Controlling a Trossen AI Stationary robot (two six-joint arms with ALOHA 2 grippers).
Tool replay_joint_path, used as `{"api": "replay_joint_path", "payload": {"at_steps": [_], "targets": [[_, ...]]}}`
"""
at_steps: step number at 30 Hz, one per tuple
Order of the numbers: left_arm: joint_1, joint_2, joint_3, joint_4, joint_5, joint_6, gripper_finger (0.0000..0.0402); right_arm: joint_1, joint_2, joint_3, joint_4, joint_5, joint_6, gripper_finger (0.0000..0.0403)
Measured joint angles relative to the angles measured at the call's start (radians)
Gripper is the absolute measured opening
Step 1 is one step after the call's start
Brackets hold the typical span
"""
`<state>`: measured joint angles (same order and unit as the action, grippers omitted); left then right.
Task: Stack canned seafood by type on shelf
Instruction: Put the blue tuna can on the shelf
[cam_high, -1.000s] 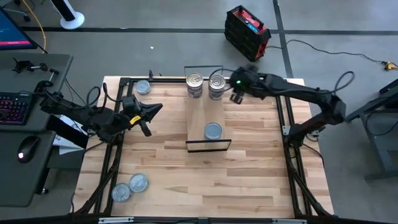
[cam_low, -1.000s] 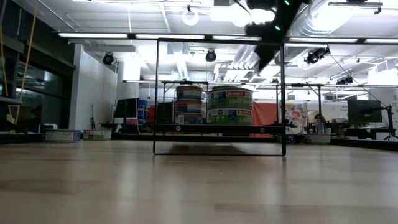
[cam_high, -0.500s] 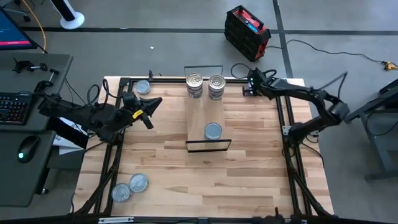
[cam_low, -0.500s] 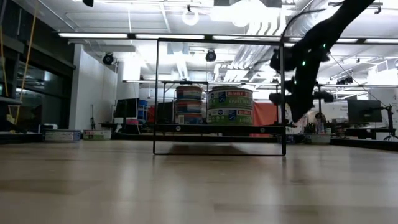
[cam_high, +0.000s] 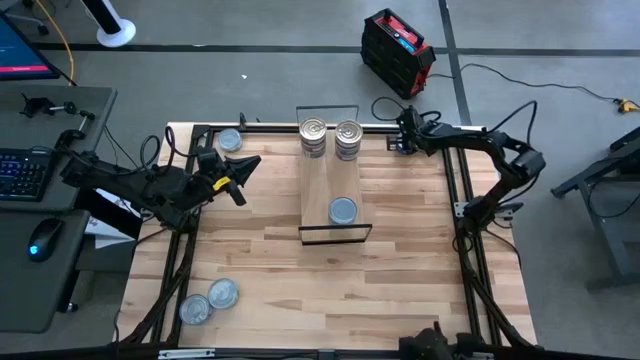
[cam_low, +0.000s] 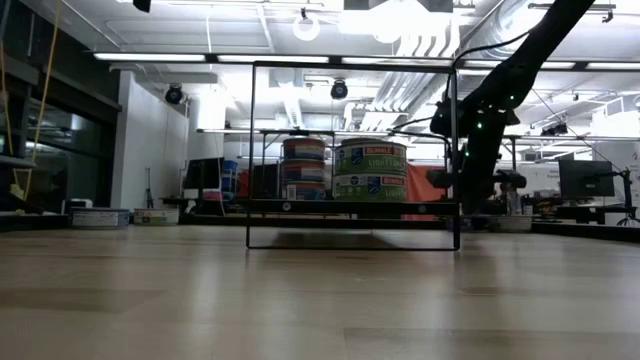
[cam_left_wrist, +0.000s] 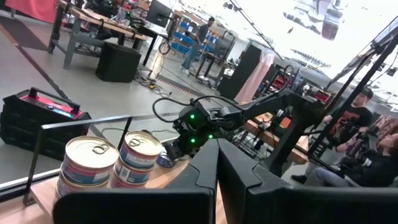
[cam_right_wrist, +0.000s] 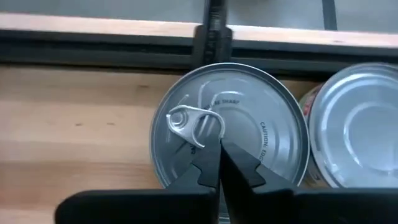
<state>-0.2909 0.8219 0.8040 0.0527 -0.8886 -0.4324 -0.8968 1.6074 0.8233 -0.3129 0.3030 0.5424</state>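
The shelf stands mid-table. At its far end are two stacks of tins, and a blue-grey tin lies near its near end. My right gripper is shut at the table's far right corner, slanting down over a silver ring-pull tin. A second tin stands beside that one. My left gripper is shut with nothing in it, level above the table's left part, pointing toward the shelf. My right gripper's shut fingertips stand over the ring-pull tin's lid, right beside the ring, coming from above at a slant. Whether they touch the lid I cannot tell. The tin stands flat on the table.
One tin sits at the far left corner and two more at the near left. Black rails run along the table's edges. A desk with a keyboard stands to the left.
My right gripper has left the space beside the shelf's far stacks, gone toward the table's far right corner and come down, rolling as it went. My left gripper's tip has swung slightly toward the far edge. The tins have stayed put.
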Motion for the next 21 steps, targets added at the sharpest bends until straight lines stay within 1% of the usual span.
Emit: {"api": "replay_joint_path", "payload": {"at_steps": [4, 8, 11, 13, 16, 18, 21], "targets": [[0.000, 0.000, 0.000, -0.001, -0.002, 0.000, 0.0000, 0.012, -0.003, 0.003, -0.026, -0.087, -0.091, 0.0000], [0.000, 0.000, 0.000, -0.005, -0.003, -0.022, 0.0000, 0.075, -0.028, 0.005, -0.171, -0.158, -0.234, 0.0000], [0.000, 0.002, 0.000, -0.019, -0.003, -0.058, 0.0000, 0.151, -0.049, 0.004, -0.307, -0.159, -0.318, 0.0000], [-0.002, 0.003, 0.000, -0.035, -0.001, -0.094, 0.0000, 0.218, -0.068, -0.010, -0.368, -0.154, -0.331, 0.0000], [-0.012, 0.003, 0.000, -0.067, 0.023, -0.148, 0.0000, 0.346, -0.121, -0.071, -0.392, -0.144, -0.270, 0.0000], [-0.022, 0.003, 0.000, -0.096, 0.057, -0.166, 0.0000, 0.449, -0.167, -0.121, -0.397, -0.131, -0.165, 0.0000], [-0.043, 0.003, 0.000, -0.126, 0.144, -0.174, 0.0000, 0.625, -0.239, -0.182, -0.424, -0.117, 0.038, 0.0000]]}}
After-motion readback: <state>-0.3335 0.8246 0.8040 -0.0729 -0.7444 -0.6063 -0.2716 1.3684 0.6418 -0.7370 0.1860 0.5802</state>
